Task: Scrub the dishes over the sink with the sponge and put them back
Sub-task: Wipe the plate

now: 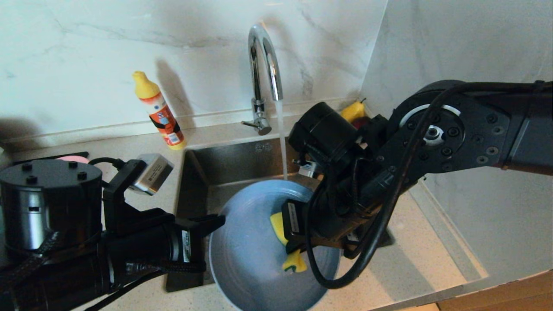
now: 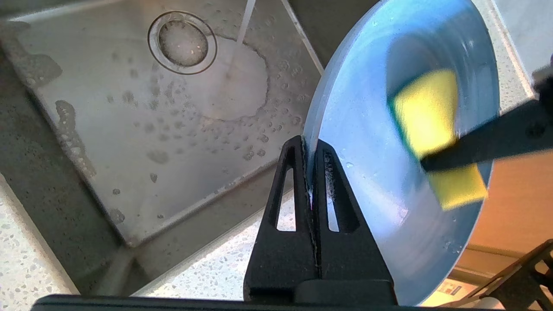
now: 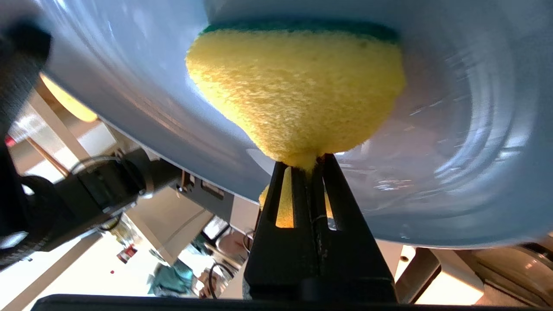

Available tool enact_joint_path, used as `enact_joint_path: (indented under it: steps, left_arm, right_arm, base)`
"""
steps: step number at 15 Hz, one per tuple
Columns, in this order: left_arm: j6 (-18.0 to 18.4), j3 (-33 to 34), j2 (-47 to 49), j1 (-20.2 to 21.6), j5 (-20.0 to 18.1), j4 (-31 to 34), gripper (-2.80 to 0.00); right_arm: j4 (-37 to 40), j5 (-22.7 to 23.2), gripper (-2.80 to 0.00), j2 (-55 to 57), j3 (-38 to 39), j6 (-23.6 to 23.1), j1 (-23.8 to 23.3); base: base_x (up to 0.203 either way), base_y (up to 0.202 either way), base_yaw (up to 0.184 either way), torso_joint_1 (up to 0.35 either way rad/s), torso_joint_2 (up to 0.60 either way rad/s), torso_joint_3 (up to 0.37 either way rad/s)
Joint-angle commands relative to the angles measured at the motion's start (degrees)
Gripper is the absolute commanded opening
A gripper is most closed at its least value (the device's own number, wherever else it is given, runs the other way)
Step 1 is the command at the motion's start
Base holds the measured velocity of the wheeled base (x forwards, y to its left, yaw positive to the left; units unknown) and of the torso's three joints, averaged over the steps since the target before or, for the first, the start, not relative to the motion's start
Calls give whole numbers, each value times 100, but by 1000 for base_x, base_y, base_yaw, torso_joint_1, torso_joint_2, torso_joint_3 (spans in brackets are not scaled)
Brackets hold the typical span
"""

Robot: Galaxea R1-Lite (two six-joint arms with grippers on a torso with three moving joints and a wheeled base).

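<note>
Nearest to me, the left tool [image 2: 312,172] is clamped on the rim of the light-blue plate [image 1: 255,255], tilted over the sink [image 1: 216,166]. It looks light, stiff and wet, so slippery. Right tool [image 3: 309,166] pinches the soft sponge [image 3: 298,86] flat against its face.

Left tool [image 2: 311,149] clamped; right tool [image 3: 307,162] pinched, both arms apparently meeting.

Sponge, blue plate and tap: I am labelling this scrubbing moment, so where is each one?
Sponge [image 3: 298,90]: right wrist view, on its yellow foam face.
Blue plate [image 2: 371,142]: left wrist view, on its bare inner surface beside the sponge.
Tap [image 1: 264,56]: head view, on the curved chrome neck.
</note>
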Motion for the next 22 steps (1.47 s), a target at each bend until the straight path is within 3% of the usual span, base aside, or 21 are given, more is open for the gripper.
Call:
enact_joint_path:
  steps: [1,12,19,22]
  left_arm:
    - [-12,24,-3,-1,2,-20,-280]
    - [-18,-126,-12,75,11,-11,-280]
    - [-100,-117,49,109,11,-38,-280]
    - [-100,-80,41,113,11,-38,-280]
  right_arm:
    - [-4,1,-280,-59,-25,23,-92]
    - [244,-5,-280,-186,141,14,-166]
    - [179,-13,-280,180,-29,15,517]
    - [-62,-8,-280,334,-26,23,576]
  base:
    - [0,0,0,0,0,0]
    - [0,0,0,0,0,0]
    - [0,0,0,0,0,0]
    - [0,0,0,0,0,0]
